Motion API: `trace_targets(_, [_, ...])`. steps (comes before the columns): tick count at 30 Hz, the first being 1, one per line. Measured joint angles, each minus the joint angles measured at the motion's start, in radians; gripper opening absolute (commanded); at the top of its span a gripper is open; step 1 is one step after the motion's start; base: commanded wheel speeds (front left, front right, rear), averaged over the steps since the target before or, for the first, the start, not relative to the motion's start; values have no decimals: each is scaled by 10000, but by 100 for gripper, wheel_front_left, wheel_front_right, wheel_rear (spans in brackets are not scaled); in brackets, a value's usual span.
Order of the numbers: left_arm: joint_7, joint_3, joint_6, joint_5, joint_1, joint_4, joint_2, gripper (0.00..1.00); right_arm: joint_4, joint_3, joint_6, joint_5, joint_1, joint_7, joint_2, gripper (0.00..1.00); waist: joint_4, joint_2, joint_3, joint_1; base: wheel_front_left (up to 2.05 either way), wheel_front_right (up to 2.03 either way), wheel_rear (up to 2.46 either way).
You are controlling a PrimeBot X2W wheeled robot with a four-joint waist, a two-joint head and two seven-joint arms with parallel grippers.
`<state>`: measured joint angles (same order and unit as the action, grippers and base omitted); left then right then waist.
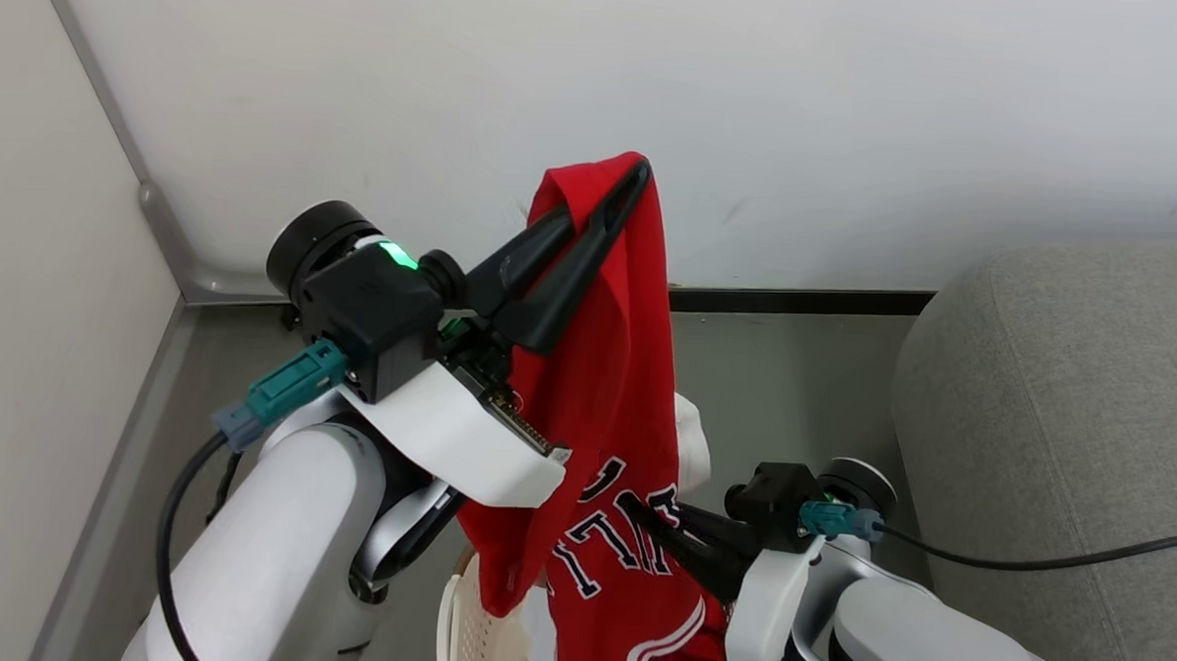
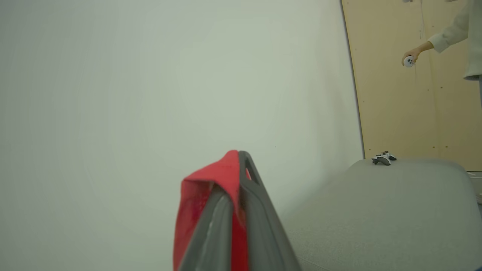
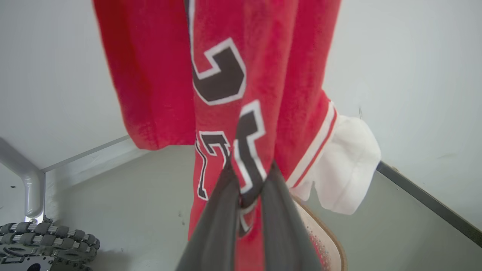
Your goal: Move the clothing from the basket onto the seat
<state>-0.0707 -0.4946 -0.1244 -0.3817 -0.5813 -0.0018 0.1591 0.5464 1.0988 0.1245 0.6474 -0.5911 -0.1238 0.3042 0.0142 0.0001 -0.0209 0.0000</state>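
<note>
Just left of centre in the head view, the left tool (image 1: 637,179) is up high against the white wall, its two dark fingers pressed together on the top fold of the red jersey (image 1: 611,391). That's a firm pinch, and the left wrist view agrees.

Centre frame, the jersey hangs straight down, long and limp, with its lettering bunched into creases. Its lower end drops past the basket (image 1: 476,629) at the bottom edge (a white bit of cloth peeks out behind it, sleeve or separate item, I can't tell).

Just right of centre and low, the right tool (image 1: 640,512) bites sideways into the lettered panel. The right wrist view shows its fingers squeezing a gathered fold between them.

This thing looks light and soft with no stiffness at all, so it should droop and swing. Thick gathered folds make the safest hold, since a single layer could slide out, and two grips well apart should keep it off the floor.

Far right, the grey seat (image 1: 1062,411) is the landing spot.
</note>
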Motion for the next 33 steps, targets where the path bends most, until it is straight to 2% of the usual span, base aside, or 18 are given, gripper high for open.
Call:
trace_targets(1, [0,25,0,-59,0,2,6,0,38,67,0,33,-72,-77,-21,0,-1,0,7,0,0,0,0])
trace_targets(7, [0,297,0,-282,9,259,194,0,178,146,0,251,-271,-537,-157,0,-59,0,50,0,0,0,0])
trace_targets(15, [0,690,27,-506,482,1083,464,0,146,109,0,623,-237,-884,104,0,-263,0,91,0,0,0,0])
trace_targets(19, [-2,721,107,-533,899,1526,616,0,42,-591,0,1183,18,-1074,397,0,-450,0,108,0,0,0,0])
trace_targets(27, [-186,715,117,-550,1272,1956,583,0,-119,-1789,0,1467,238,-1181,897,0,-808,0,135,0,0,0,0])
trace_targets(29, [-268,702,132,-550,1331,2027,558,8,-251,-2033,0,1496,312,-1195,936,0,-896,0,140,0,0,0,0])
trace_targets(30, [-278,700,130,-550,1337,2057,543,25,-280,-2140,0,1509,378,-1198,951,0,-940,0,142,0,0,0,0])
trace_targets(32, [-336,688,132,-566,1356,2096,491,47,-293,-2274,0,1515,447,-1200,1005,0,-1024,0,147,1,0,0,0])
trace_targets(33, [-383,671,132,-566,1369,2104,456,68,-293,-2362,0,1513,464,-1200,1030,0,-1062,0,148,0,0,0,0])
